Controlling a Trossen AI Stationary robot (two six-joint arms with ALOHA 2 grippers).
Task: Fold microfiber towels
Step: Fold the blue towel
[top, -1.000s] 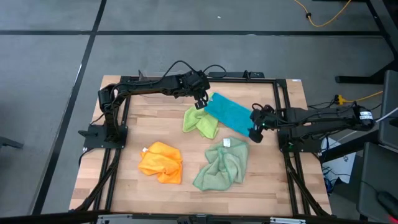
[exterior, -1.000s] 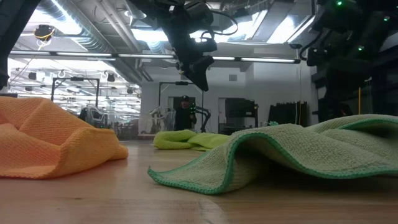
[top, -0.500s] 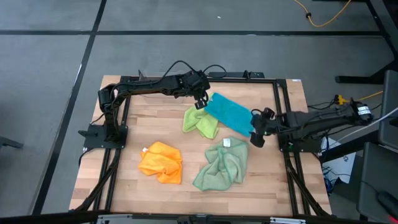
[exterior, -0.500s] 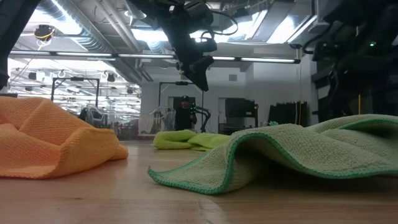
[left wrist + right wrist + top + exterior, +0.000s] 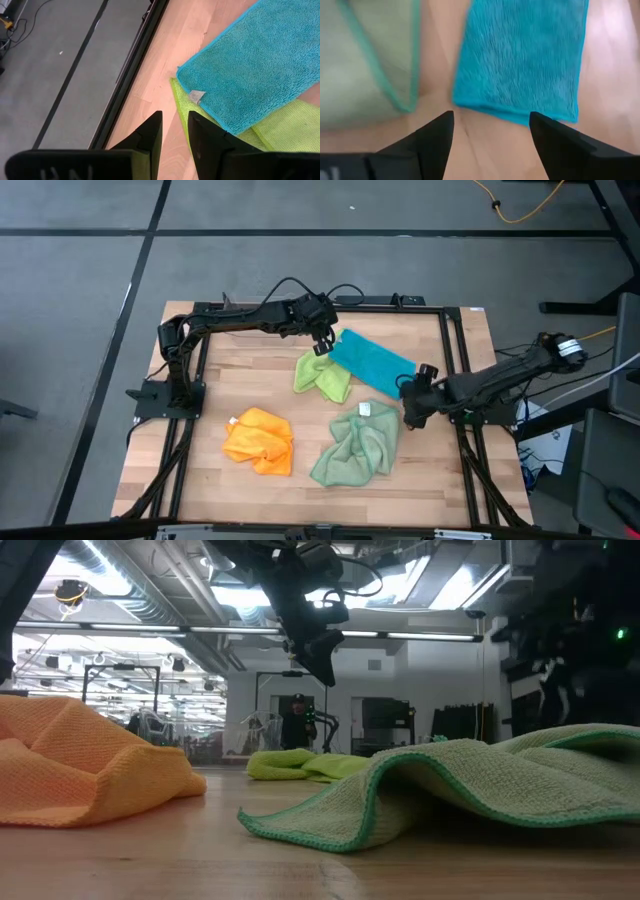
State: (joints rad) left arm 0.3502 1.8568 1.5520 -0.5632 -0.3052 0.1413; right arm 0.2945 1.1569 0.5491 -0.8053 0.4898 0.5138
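Observation:
A teal towel [image 5: 370, 360] lies folded into a flat strip at the table's far right, and its far-left corner [image 5: 200, 85] overlaps the crumpled lime green towel [image 5: 322, 376]. An orange towel [image 5: 260, 442] and a pale sage towel [image 5: 358, 442] lie bunched near the front. My left gripper [image 5: 323, 345] hangs above the strip's far-left corner, its fingers [image 5: 174, 122] slightly open with nothing between them. My right gripper [image 5: 408, 412] hovers partly open just past the strip's near-right end [image 5: 515, 112], beside the sage towel [image 5: 365, 65].
Black frame rails [image 5: 452, 350] run along the table's sides and far edge. Bare wood shows at the table's near right corner [image 5: 450, 480] and far left. In the low view a person [image 5: 297, 725] stands far back in the room.
My right gripper has swung toward the table's near edge and sunk a little, rolling as it went, and has come off the teal strip's right end to the bare wood beside it. The towels lie as before.

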